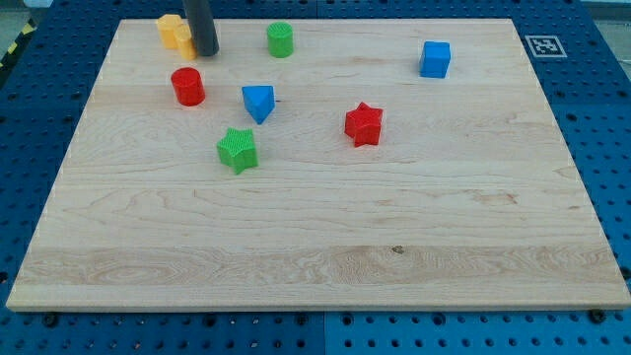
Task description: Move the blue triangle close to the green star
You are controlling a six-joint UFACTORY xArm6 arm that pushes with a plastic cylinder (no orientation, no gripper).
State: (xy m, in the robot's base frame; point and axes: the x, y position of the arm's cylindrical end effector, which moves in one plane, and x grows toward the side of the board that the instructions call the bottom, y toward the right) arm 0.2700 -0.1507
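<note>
The blue triangle (258, 103) sits just above and to the right of the green star (237, 150), near it but not touching. It looks small, light and hard, so it should slide with a push on its top side. I have no claw. My tip (206, 51) holds nothing and rests beside the yellow block (174, 32).

The dark rod comes down upright from the view's top edge, its tip (206, 52) resting at the upper left.
</note>
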